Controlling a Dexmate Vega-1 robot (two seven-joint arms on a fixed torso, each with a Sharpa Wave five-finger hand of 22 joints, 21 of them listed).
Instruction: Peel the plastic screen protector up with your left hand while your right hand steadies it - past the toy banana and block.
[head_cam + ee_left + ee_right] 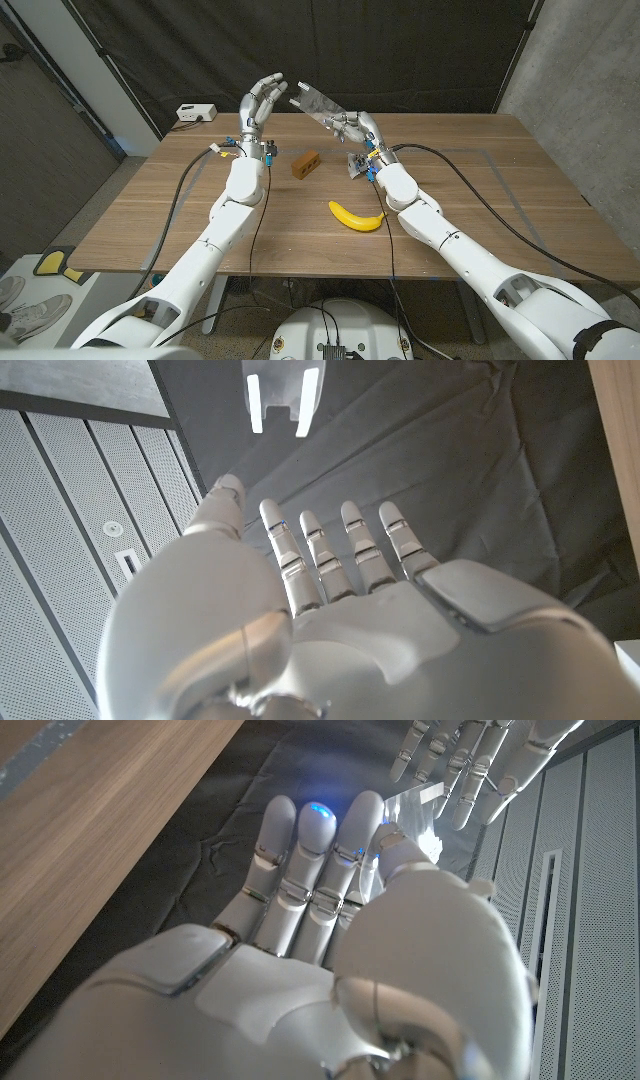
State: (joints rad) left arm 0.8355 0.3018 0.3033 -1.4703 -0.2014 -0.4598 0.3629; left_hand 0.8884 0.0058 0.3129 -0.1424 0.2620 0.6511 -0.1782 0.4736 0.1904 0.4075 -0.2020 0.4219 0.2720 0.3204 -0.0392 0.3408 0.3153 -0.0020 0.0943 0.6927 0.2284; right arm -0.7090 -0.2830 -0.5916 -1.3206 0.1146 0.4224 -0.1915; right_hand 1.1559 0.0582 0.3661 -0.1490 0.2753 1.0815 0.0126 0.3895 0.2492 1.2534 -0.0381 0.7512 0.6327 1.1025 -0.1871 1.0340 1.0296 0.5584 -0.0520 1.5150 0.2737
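**Screen protector held aloft in right hand, left hand spread beside it**

Right hand (pixel 352 126) raised above the far part of the wooden table (pixel 520 190), fingers (pixel 312 840) closed together along the clear plastic screen protector (pixel 318 103), thumb pressed against it. Protector lifted off the table, tilted, its free end jutting toward the left hand. In the right wrist view, seen as a pale glinting sheet (pixel 412 805) just past the fingertips.

Left hand (pixel 262 97) up somewhat higher, fingers (pixel 362 545) spread and straight, nothing gripped. Fingertips near the protector's free edge; contact not discernible. In the right wrist view, left hand's fingers (pixel 470 765) hanging just beyond the sheet.

Lower on the table, between the two forearms: brown toy block (pixel 307 163) nearer the left arm, yellow toy banana (pixel 355 216) closer to the robot, beside the right forearm. Block and banana apart from each other.

Farther out: white box (pixel 195 113) at the table's far left corner, dark curtain (pixel 400 50) behind.
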